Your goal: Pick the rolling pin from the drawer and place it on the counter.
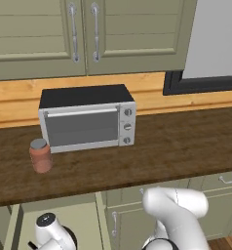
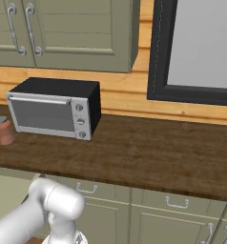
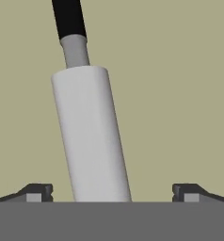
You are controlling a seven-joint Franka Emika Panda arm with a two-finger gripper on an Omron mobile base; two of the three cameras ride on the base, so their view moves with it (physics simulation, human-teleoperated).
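1. The tool is spread wide, its fingertips on either side of the rolling pin, not touching it.
2. The rolling pin lies on the pale floor of the drawer, its black handle pointing away.
3. On the bench beyond stand a jar and a toaster oven.

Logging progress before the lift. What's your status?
Claw open, fingertips either side of rolling pin, not touching. Pin lying on drawer floor. Nothing in the way.
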